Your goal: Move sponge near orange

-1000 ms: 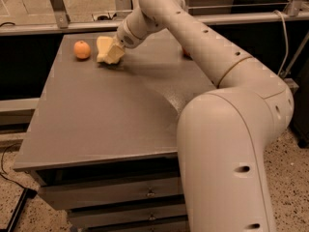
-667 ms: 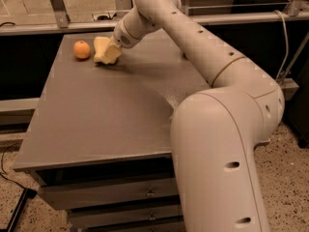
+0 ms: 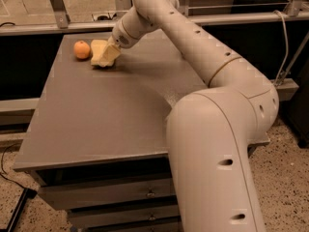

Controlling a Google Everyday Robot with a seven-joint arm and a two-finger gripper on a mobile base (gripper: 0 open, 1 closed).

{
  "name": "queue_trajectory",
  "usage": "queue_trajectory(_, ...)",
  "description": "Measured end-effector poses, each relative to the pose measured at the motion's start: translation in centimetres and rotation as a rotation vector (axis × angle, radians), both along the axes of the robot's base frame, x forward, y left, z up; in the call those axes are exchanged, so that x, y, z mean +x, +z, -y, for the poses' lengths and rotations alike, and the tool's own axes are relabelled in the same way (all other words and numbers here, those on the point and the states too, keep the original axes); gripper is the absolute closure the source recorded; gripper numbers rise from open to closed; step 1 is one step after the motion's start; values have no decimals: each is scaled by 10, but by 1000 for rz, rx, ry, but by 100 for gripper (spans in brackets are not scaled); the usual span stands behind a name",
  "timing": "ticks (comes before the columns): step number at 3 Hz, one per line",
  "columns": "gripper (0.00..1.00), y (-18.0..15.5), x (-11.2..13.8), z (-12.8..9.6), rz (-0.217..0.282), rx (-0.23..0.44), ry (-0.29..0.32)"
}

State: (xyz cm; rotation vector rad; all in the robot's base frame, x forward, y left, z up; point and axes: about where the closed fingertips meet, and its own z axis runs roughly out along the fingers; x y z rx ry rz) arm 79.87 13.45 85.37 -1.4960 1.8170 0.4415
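The pale yellow sponge (image 3: 98, 51) lies at the far left of the grey table (image 3: 106, 115), tilted, with its left edge close beside the small round orange (image 3: 82, 49). I cannot tell whether the two touch. My gripper (image 3: 112, 54) reaches in from the right and is open at the sponge's right end, low over the table top. The gripper covers part of the sponge.
My large white arm (image 3: 217, 129) fills the right half of the view and hides the table's right side. Drawers (image 3: 120, 192) sit under the table's front edge. A metal rail (image 3: 58, 28) runs behind the table.
My gripper has shifted a little to the left with the sponge, bringing it closer to the orange. The orange has not moved.
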Motion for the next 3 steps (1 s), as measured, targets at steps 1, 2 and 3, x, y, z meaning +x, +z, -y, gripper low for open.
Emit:
queue_trajectory(1,0,4,-3,3,7,3,-1)
queue_trajectory(2,0,13,-9,8,25,10,-3)
queue_trajectory(3,0,31,-19,15,66,24,-1)
